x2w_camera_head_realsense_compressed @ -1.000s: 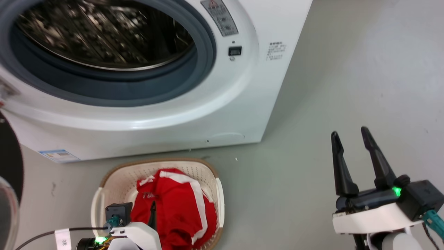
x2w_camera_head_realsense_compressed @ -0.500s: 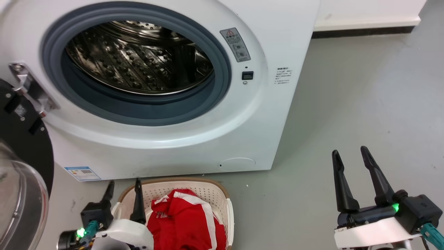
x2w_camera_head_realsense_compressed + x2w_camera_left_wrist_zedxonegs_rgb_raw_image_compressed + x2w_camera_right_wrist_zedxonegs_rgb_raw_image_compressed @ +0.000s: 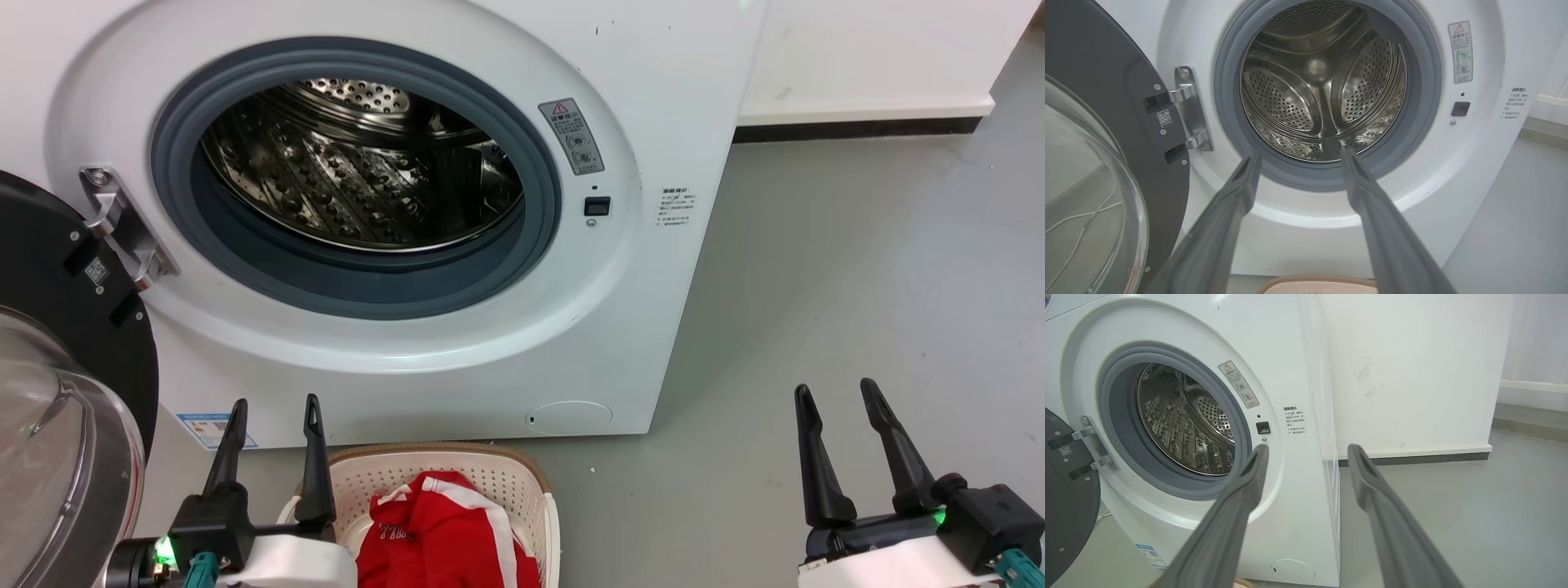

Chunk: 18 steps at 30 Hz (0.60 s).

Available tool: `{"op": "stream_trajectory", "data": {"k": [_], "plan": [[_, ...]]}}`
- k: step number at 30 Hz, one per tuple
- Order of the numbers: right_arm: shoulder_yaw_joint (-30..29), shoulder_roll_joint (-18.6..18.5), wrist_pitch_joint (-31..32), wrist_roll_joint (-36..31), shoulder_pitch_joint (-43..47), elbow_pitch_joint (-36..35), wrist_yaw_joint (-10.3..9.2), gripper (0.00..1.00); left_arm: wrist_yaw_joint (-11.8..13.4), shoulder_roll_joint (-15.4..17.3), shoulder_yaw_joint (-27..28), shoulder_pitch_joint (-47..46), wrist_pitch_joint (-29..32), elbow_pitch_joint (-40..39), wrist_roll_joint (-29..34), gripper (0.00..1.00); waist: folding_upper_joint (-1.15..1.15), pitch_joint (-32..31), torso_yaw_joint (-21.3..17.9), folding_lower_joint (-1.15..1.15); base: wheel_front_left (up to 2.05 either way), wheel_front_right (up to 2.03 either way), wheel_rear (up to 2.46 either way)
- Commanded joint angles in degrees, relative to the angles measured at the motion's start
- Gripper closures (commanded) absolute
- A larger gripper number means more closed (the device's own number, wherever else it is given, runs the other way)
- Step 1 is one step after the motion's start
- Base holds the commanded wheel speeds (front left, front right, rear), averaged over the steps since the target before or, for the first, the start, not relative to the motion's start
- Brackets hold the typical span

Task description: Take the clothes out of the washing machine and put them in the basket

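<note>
The white washing machine (image 3: 457, 343) stands with its door (image 3: 57, 392) swung open to the left; its steel drum (image 3: 359, 175) shows bare metal with no fabric visible. On the floor below its front sits the cream basket (image 3: 498, 482), holding red clothes (image 3: 441, 535) with white stripes. My left gripper (image 3: 273, 408) is open, above the basket's left rim, fingers pointing at the machine. In the left wrist view the left gripper (image 3: 1298, 153) frames the drum (image 3: 1323, 81). My right gripper (image 3: 837, 392) hangs open over bare floor at the right; in its wrist view the right gripper (image 3: 1306, 449) faces the machine's corner (image 3: 1314, 416).
The open glass porthole door (image 3: 1106, 171) juts out at the left on its metal hinge (image 3: 122, 224). A white wall with dark skirting (image 3: 857, 129) runs behind. Grey floor (image 3: 857, 269) spreads to the right of the machine.
The head camera has tilted up, so machine and basket sit lower in view. My left gripper has risen from the clothes in the basket to above its left rim, empty.
</note>
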Motion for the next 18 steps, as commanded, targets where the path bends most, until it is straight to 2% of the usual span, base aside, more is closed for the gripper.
{"op": "stream_trajectory", "data": {"k": [1,18], "plan": [[-0.2,0.1,-0.1,0.2,0.7,0.1,-0.04,0.00,0.4,-0.1,-0.2,0.9,-0.1,-0.4,0.1,0.00,0.00,-0.5,-0.1,0.01,0.00,0.00,0.00],[-0.9,0.0,-0.1,-1.2,2.7,0.5,-0.04,0.00,2.3,-0.1,-1.8,3.7,-0.1,-2.9,0.4,0.00,0.00,-3.1,-0.5,0.01,0.00,0.00,0.00]]}}
